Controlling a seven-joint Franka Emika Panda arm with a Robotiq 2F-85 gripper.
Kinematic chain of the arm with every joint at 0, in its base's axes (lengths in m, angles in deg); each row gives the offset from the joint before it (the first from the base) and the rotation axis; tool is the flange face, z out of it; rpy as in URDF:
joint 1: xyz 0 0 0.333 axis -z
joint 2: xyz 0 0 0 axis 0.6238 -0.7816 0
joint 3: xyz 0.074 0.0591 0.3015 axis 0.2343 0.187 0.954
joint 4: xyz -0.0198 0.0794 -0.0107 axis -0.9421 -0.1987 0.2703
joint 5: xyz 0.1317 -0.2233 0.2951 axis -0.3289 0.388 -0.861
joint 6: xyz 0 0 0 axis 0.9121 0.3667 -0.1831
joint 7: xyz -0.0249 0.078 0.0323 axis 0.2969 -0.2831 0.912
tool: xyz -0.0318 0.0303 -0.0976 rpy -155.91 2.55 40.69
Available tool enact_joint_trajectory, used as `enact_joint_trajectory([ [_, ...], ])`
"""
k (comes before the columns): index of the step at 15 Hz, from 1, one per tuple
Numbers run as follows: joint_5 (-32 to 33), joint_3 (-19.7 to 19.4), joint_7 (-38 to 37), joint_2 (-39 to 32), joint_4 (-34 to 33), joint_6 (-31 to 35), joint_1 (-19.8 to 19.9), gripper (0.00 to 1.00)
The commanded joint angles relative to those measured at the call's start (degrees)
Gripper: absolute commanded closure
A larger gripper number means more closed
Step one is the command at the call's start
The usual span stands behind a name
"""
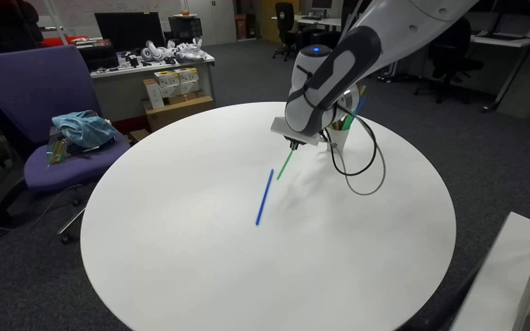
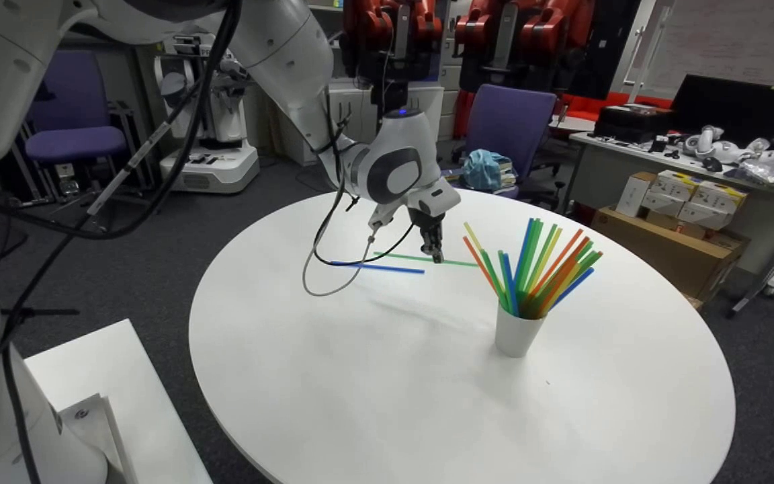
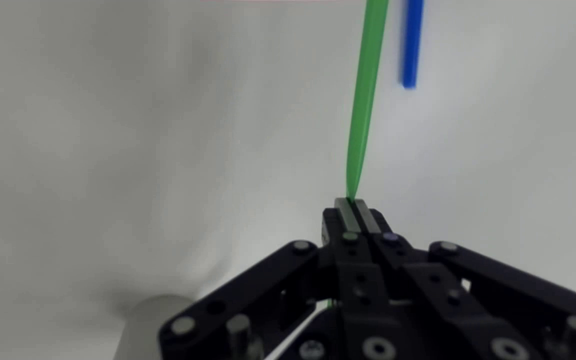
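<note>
Dark grey carpet (image 1: 246, 71) is laid around a round white surface (image 1: 177, 266), low over which the hand (image 3: 351, 201) is held. Its fingers (image 3: 348, 217) are pressed together, clamped on a green straw (image 3: 365, 95) that is pinched thin at the grip. In an exterior view, the straw is seen extending to both sides of the hand; whether the surface is touched by it cannot be told. Near the hand, just beside the green straw and roughly parallel to it, a blue straw (image 1: 265, 197) is laid on the surface. Somewhat farther from the hand, a white cup (image 2: 518, 336) is stood upright, filled with a fanned bunch of green, blue, yellow and orange straws (image 2: 535, 269). Above the hand, a white and grey arm (image 1: 398, 41) is angled downward, and black and grey cables (image 1: 350, 175) are looped beside it. Well apart from the hand, past the edge of the surface, a purple chair (image 1: 39, 82) is placed, with a blue cloth (image 1: 85, 128) heaped on its seat. Farther out, a black monitor (image 1: 130, 31) and loose parts are set on a desk (image 1: 131, 70), and a cardboard box (image 1: 180, 112) is topped with smaller boxes (image 1: 173, 82).
</note>
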Motion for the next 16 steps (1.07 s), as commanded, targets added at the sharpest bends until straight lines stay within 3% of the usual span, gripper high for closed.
enact_joint_trajectory([
  [1, 2.4, -2.1, -3.4, 5.4, 0.1, 1.7, 0.3, 1.0],
  [5, 7.2, -6.8, -7.9, 8.0, -0.5, 7.0, -2.7, 1.0],
  [11, 11.2, -30.3, -18.8, 3.7, -1.1, 20.0, -19.0, 1.0],
  [16, 9.3, -49.9, -19.0, -5.3, 1.3, 28.2, -31.7, 1.0],
])
